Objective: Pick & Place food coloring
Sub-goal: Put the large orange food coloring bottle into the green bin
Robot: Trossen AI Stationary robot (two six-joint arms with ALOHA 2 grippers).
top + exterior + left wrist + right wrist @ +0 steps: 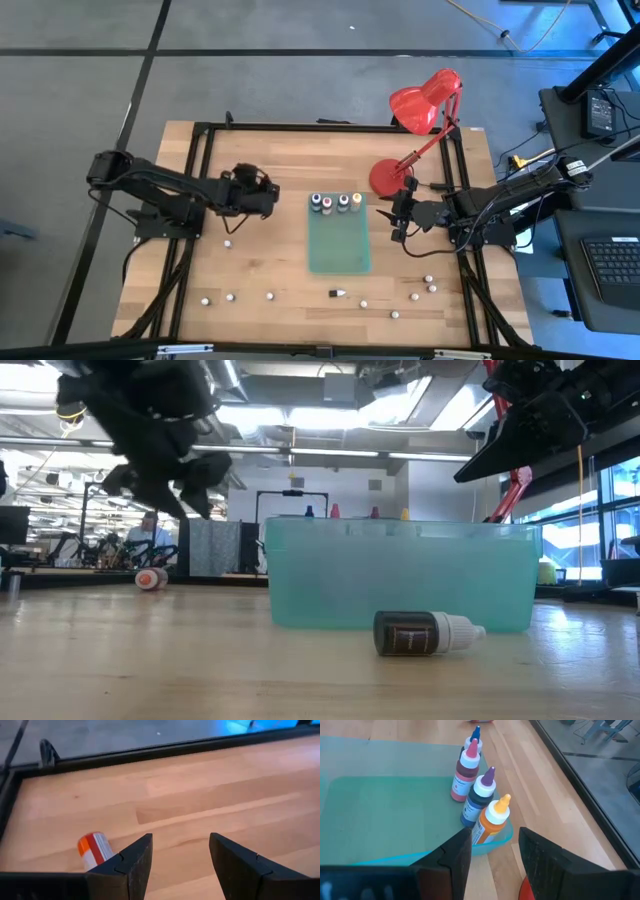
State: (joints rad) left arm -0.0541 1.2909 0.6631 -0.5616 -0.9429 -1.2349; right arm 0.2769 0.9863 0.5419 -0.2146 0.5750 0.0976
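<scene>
Translucent green plastic forms the shallow rectangular tray (339, 250) at the centre of the wooden table (270, 180), and four small food-coloring bottles (336, 203) with pale tops stand upright in a row along its far edge. From the right wrist view the row runs away from the right gripper (492, 855): the yellow-orange bottle (489, 820) lies just ahead of the fingertips, then a dark one, a pink-red one and a blue-tipped one beyond. The right gripper's jaws stand apart and empty, just beside the tray's corner, with the red desk lamp (420, 120) behind that arm. The left gripper (262, 196) hovers on the opposite side of the tray, jaws also apart and holding nothing; a small red-and-white bottle (94, 849) lies on the wood just beside one finger. One dark bottle (339, 294) lies on its side on the table, near the tray's front edge and well apart from both grippers, and several whitish bead-sized pieces (230, 297) are scattered along the near side. Judged from this, four placements are done and a fresh pick is due. The next move calls for a descent over the red-and-white bottle, jaws straddling its body across the long axis.
</scene>
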